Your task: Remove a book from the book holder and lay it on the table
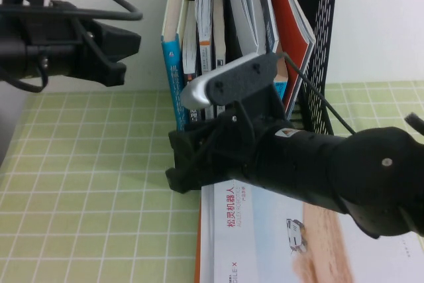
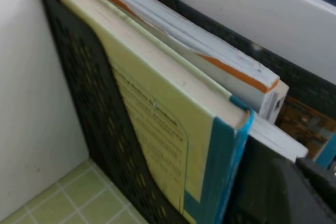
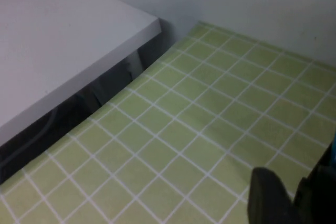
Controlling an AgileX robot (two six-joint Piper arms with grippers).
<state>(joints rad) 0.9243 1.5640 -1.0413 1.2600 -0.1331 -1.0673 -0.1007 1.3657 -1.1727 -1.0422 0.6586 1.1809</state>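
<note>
The book holder (image 1: 322, 44) stands at the back of the table (image 1: 79, 183), full of upright books. A black spine with white characters shows clearly. A dark cover with orange print (image 2: 304, 124) sits behind white books in the left wrist view. The blue-spined book (image 1: 173, 64) fills the leftmost slot and also shows in the left wrist view (image 2: 226, 171). My right gripper (image 1: 169, 158) is open and empty, low at the holder's front left corner, and it shows over the cloth in the right wrist view (image 3: 294, 198). My left gripper (image 1: 129, 56) hangs closed and empty, high and left of the holder.
A white book with a sandy-tan picture (image 1: 265, 243) lies flat on the table under my right arm. A red-covered book (image 1: 291, 24) leans in the rightmost slot. A white board (image 3: 63, 40) and the wall edge the table. Green cloth lies bare to the left.
</note>
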